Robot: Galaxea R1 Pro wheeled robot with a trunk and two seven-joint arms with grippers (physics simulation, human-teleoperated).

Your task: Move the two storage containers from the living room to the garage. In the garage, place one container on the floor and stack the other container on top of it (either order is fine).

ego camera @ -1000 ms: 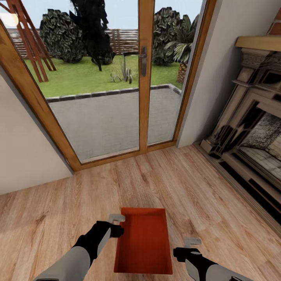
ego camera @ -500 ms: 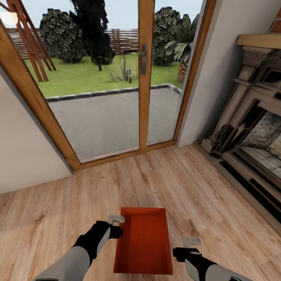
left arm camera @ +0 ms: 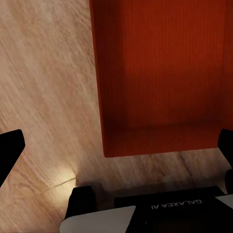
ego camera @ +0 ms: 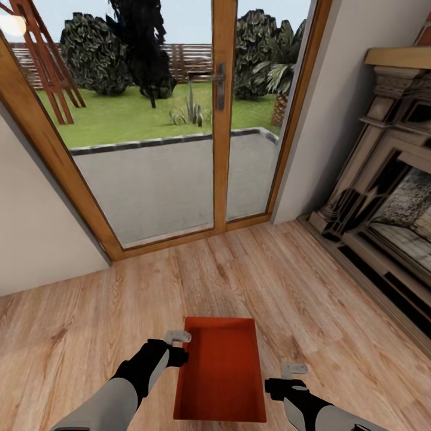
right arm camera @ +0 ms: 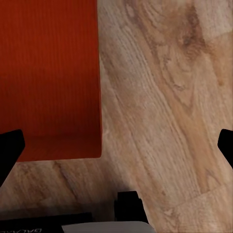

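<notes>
Container: one orange-red storage container [ego camera: 220,371] lies open-topped on the light wood plank floor [ego camera: 287,287] of the living room, low in the head view, its long sides running away from the robot. Its finely ribbed inside looks empty in the left wrist view [left arm camera: 160,73] and the right wrist view [right arm camera: 48,73].

Left hand: the left hand [ego camera: 178,337] sits just beside the container's left wall, at the near corner — its pale fingertips reach the rim line, though I cannot tell whether they touch it. In the left wrist view [left arm camera: 116,145] the two dark fingers stand wide apart at either edge, with the container's end wall and a strip of floor between them; nothing is gripped.

Right hand: the right hand [ego camera: 294,370] hovers over the right wall of the container, near its near half, with a finger to either side. In the right wrist view [right arm camera: 116,145] its fingers are spread wide too, spanning the container's corner and the planks beside it — holding nothing.

Floor: warm wood grain, running diagonally under both hands.

Glass doors: wood-framed glass doors [ego camera: 218,120] stand ahead, well apart from the container; through them show a grey paved patio, a lawn, shrubs and a fence.

Fireplace: an ornate fireplace [ego camera: 389,179] lines the wall on the right.

Wall: a plain pale wall [ego camera: 36,227] closes the left side.
</notes>
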